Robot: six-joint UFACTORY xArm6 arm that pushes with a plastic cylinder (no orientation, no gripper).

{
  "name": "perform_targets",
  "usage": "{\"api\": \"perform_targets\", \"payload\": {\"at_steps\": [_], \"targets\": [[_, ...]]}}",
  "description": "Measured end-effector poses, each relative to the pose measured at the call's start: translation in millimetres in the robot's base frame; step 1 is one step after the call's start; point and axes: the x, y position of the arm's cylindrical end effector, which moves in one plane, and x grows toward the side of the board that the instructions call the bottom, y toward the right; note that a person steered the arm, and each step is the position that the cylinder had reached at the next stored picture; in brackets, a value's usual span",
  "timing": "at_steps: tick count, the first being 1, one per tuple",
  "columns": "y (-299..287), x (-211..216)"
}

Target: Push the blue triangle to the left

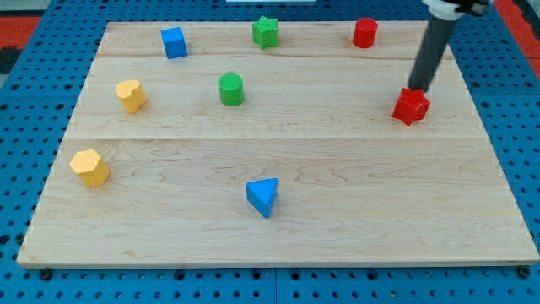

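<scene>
While moving against the red star [411, 106], well up and to the view's right of the blue triangle [262, 197], my tip [418, 88] risks dragging that star along or striking the triangle off-centre, spinning it. Rod leaning slightly, descending from the view's top right. No jaws to report.

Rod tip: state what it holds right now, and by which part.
Nothing is held. My tip only pushes; it sits at the top edge of the red block, far from the blue triangle.
</scene>
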Motion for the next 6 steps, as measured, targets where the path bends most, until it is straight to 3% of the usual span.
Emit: {"api": "perform_targets", "payload": {"at_steps": [1, 3, 6], "targets": [[13, 15], [-57, 24], [-62, 19]]}}
